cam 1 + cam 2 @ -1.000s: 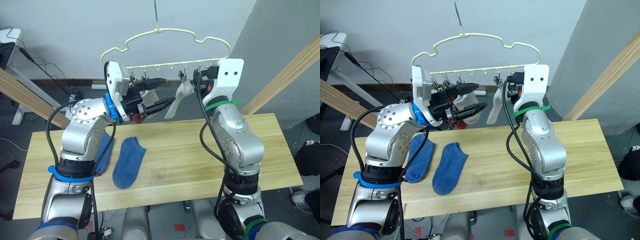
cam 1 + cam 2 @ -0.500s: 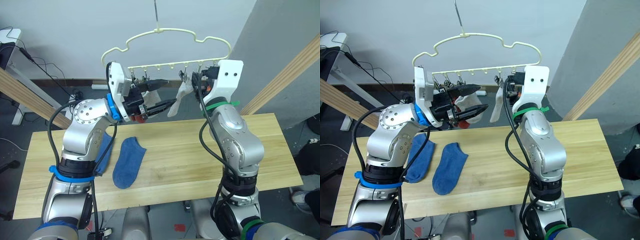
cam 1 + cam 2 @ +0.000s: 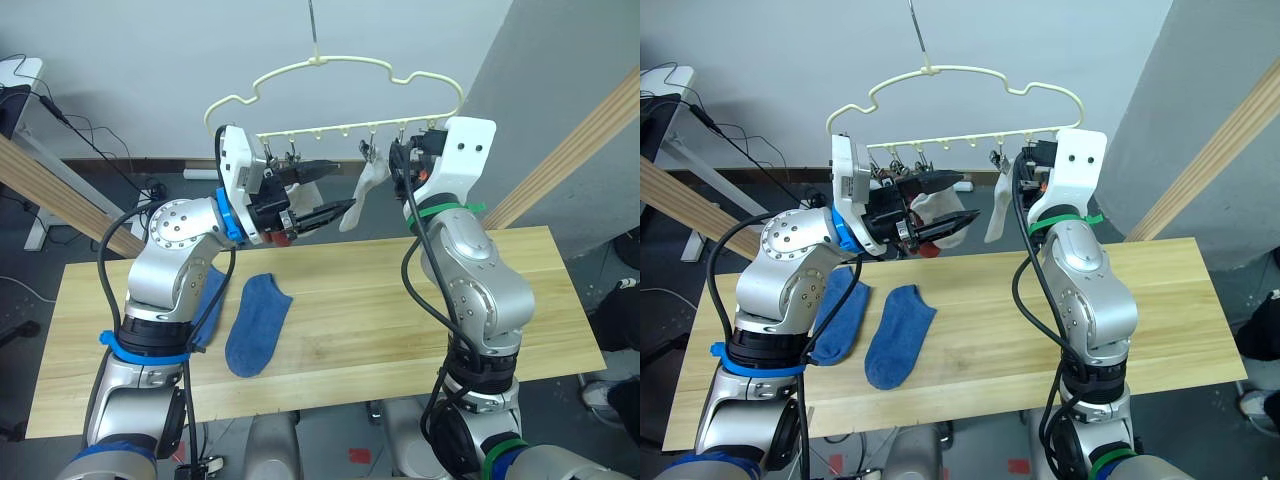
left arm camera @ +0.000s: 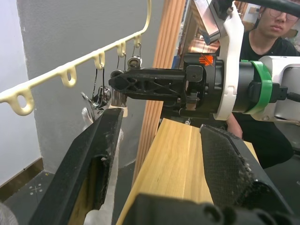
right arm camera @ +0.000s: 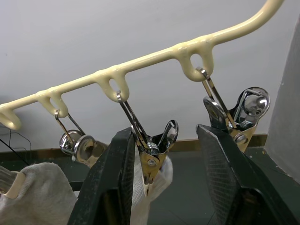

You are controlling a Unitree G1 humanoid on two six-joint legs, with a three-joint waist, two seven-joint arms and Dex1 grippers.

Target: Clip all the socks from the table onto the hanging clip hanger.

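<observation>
Nearest, below and forward of the thin pale yellow cloud-shaped wire clip hanger [image 3: 330, 62]: long table of light wood planks [image 3: 380, 320], still carrying two short blue knit socks [image 3: 256, 323] side by side under the hanger's left end.

Higher, just under the hanger's row of clips: left gripper [image 3: 338, 187] spread wide, nothing between the fingers. Half a second ago, much as now, the short light grey knit sock [image 3: 366, 186] hung from its small metal clip [image 5: 149, 161], right of the hanger's middle. Right gripper [image 5: 165, 132] part open, straddling that clip, shifted slightly outward.

Probably means this sock is fastened and both hands are already open; blue pair next.

Behind the hanger: plain grey wall, slanted thick wooden poles [image 3: 575, 140], cables on the dark floor, a seated person [image 4: 276, 28].
</observation>
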